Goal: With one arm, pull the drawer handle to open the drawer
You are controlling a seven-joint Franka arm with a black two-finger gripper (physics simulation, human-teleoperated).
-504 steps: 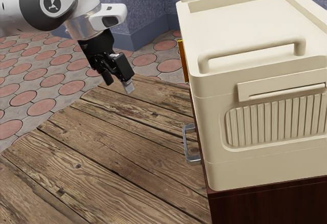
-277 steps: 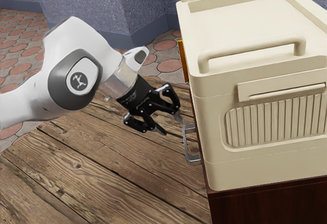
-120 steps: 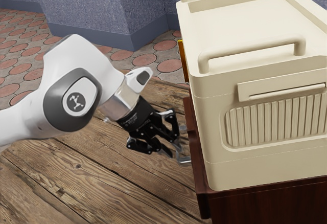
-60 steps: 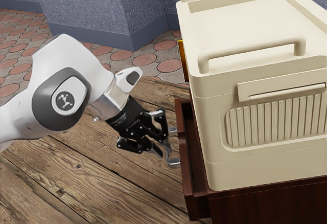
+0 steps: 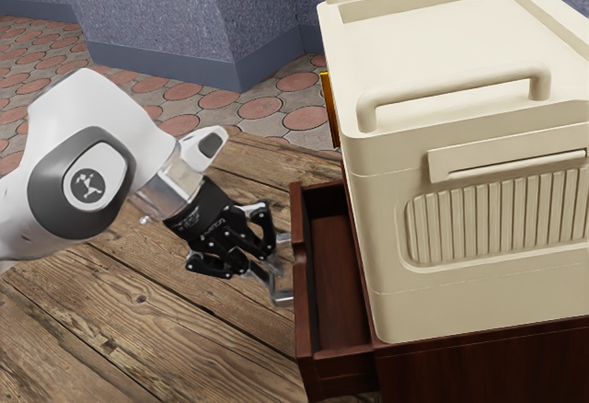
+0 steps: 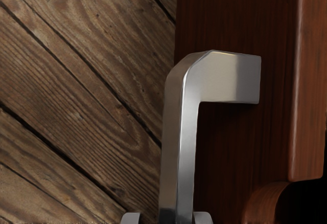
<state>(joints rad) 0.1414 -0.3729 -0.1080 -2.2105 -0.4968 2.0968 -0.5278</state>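
My gripper (image 5: 276, 267) is shut on the drawer handle (image 5: 282, 299), with its knuckles to the exterior view's left of the drawer. The grey metal handle stands out from the front of the dark red-brown drawer (image 5: 304, 283). That drawer is pulled partway out of its cabinet (image 5: 460, 371), and part of its inside shows. In the wrist view, the gripper (image 6: 167, 218) has a fingertip on either side of the handle's bar (image 6: 179, 157). One end of the handle meets the drawer front (image 6: 230, 157) there.
A large cream box with raised handles (image 5: 460, 201) stands on the cabinet, above the drawer. Plank flooring (image 5: 166, 329) lies below the arm. A blue wall (image 5: 166, 17) and an orange-yellow piece (image 5: 329, 109) are farther back.
Earlier my open gripper came up to the handle beside the shut drawer. Since then gripper, handle and drawer have moved together toward the exterior view's left, widening the drawer's opening.
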